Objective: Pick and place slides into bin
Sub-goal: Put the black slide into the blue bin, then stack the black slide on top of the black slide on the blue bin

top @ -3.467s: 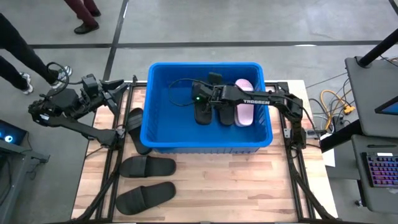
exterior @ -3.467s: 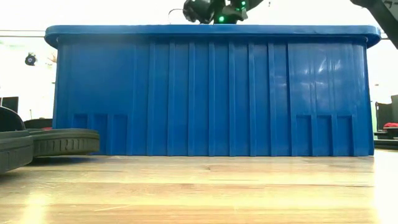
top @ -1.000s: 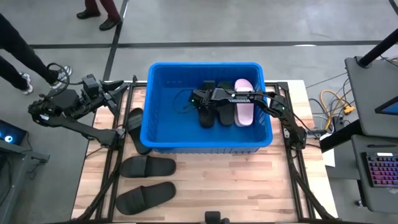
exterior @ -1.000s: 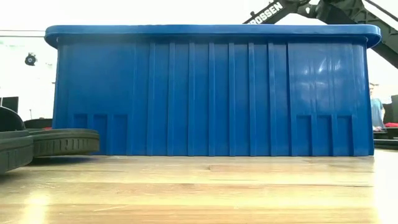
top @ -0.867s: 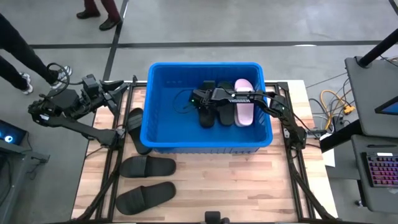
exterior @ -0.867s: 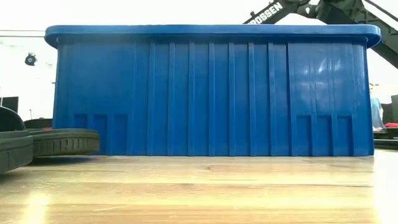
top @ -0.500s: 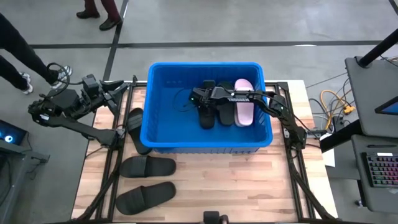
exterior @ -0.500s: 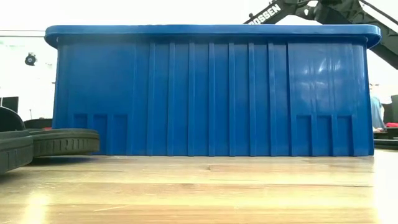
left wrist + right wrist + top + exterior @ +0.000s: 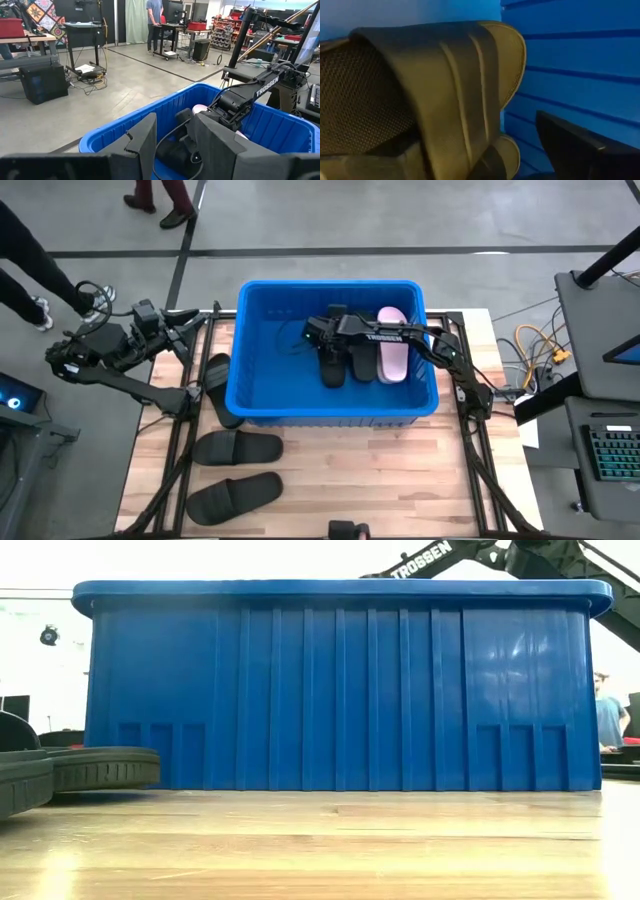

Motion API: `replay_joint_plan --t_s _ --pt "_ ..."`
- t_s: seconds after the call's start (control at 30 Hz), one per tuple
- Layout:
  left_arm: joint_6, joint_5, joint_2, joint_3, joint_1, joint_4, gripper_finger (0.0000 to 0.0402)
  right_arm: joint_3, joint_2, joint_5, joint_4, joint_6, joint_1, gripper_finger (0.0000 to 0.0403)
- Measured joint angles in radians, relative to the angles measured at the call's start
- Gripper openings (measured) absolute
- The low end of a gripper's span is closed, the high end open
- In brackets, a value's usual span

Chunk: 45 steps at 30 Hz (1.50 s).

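Right gripper (image 9: 318,332) is down inside the blue bin (image 9: 262,412), over the far (12 o'clock) end of the black slide (image 9: 331,365) lying on the bin floor; its fingers look spread apart, with nothing clamped between them. In the right wrist view a black slide's strap fills the picture, with one dark finger (image 9: 580,147) standing clear of it against the blue wall. Judgement: this slide counts as delivered, and the next pick must come from outside the bin. Key relation: the slides left on the table lie toward 7–8 o'clock from the right gripper, beyond the bin's left and near walls. The left gripper (image 9: 192,316) waits at the table's far-left corner, jaws a little apart and holding nothing, as the left wrist view shows. From it the nearest loose slide (image 9: 215,372) lies at about 5 o'clock, leaning along the bin's left wall, long axis roughly 12–6. The left arm is the nearer one to all the loose slides. Count, high view: in the bin, one pale pink slide (image 9: 392,356) and at least two black ones, partly hidden by the arm; on the table, three black slides, the second (image 9: 238,447) and third (image 9: 233,495) near the front-left, long axes running about 9–3. A second pink slide cannot be made out.
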Motion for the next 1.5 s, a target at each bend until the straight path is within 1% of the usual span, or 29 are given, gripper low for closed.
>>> replay_joint_plan --t_s 0.17,0.27,0.53,0.67,0.9,1.1,1.2,1.3,1.37,1.43,1.5 --pt "0.000 0.000 0.000 0.000 0.000 0.000 0.0118 0.036 0.000 -0.008 -0.044 0.026 0.003 0.0330" --pt "0.000 0.000 0.000 0.000 0.000 0.000 0.0118 0.057 -0.001 -0.057 -0.050 0.031 0.003 0.0337" --pt "0.000 0.000 0.000 0.000 0.000 0.000 0.0118 0.113 -0.003 -0.171 -0.090 0.034 0.004 0.0332" --pt "0.000 0.000 0.000 0.000 0.000 0.000 0.0118 0.137 -0.003 -0.236 -0.105 0.102 0.003 0.0329" --pt "0.000 0.000 0.000 0.000 0.000 0.000 0.0118 0.203 -0.003 -0.390 -0.150 0.187 0.004 0.0327" --pt "0.000 0.000 0.000 0.000 0.000 0.000 0.0118 0.274 -0.003 -0.610 -0.141 0.249 0.004 0.0327" --pt "0.000 0.000 0.000 0.000 0.000 0.000 0.0118 0.311 -0.003 -0.762 -0.108 0.288 0.003 0.0327" --pt "-0.002 0.000 0.000 0.000 0.000 0.000 0.0118 0.336 -0.004 -0.966 -0.001 0.310 0.003 0.0327" --pt "-0.002 0.000 0.002 0.000 0.000 0.000 0.0118 0.344 -0.004 -1.102 0.107 0.334 0.003 0.0327" --pt "-0.002 0.000 0.002 0.000 0.000 0.000 0.0118 0.344 -0.004 -1.214 0.243 0.390 0.004 0.0327" --pt "-0.001 0.000 0.002 0.000 0.000 0.000 0.0118 0.344 -0.004 -1.294 0.380 0.453 0.004 0.0327"
